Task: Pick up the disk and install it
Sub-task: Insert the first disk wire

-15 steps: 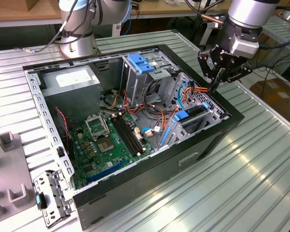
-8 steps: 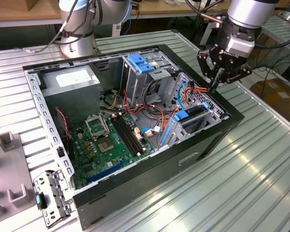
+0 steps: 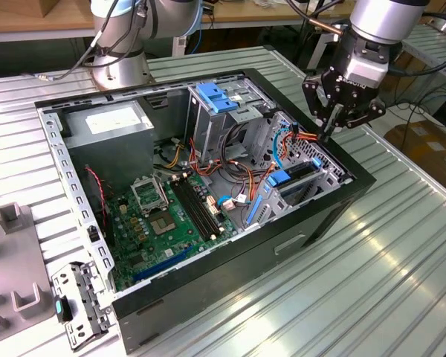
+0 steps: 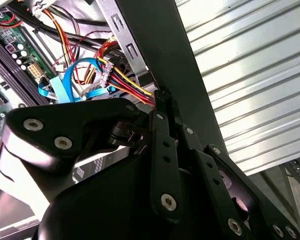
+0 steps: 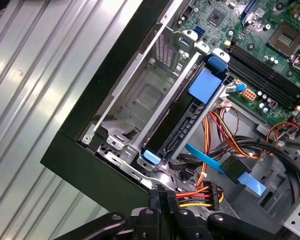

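The disk [image 5: 180,125] stands on edge in the metal drive bay at the corner of the open computer case [image 3: 230,275], with blue rails and a blue tab along its side. In the exterior view the disk [image 3: 301,172] sits at the case's right end. My gripper [image 3: 328,134] hangs just above and behind that bay, apart from the disk. In both wrist views its fingers [image 5: 162,192] are nearly closed. Their tips [image 4: 162,97] rest against a red, yellow and black cable bundle [image 5: 197,192]. A wire appears to be pinched between them.
Inside the case are a green motherboard [image 3: 163,216], a grey power-supply box [image 3: 108,123] and a metal cage with a blue latch [image 3: 215,97]. A loose metal bracket [image 3: 74,301] and grey fixtures [image 3: 15,216] lie on the ribbed table [image 3: 386,260]. Another arm's base [image 3: 119,44] stands behind.
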You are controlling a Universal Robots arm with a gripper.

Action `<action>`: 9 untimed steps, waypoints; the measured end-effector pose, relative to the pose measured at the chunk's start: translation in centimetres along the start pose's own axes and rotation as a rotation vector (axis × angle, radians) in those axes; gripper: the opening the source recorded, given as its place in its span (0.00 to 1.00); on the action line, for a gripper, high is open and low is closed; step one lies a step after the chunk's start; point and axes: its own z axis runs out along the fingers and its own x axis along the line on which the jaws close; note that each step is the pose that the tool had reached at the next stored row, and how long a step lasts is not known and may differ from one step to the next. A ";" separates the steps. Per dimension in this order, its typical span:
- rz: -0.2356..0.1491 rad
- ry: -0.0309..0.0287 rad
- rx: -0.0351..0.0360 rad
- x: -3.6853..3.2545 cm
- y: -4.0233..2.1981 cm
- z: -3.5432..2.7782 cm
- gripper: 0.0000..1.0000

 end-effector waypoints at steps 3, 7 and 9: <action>0.030 0.0003 -0.0016 -0.01 0.03 0.00 0.17; 0.081 0.0018 -0.0051 -0.01 0.03 0.00 0.17; 0.106 0.0024 -0.0067 -0.01 0.03 0.00 0.17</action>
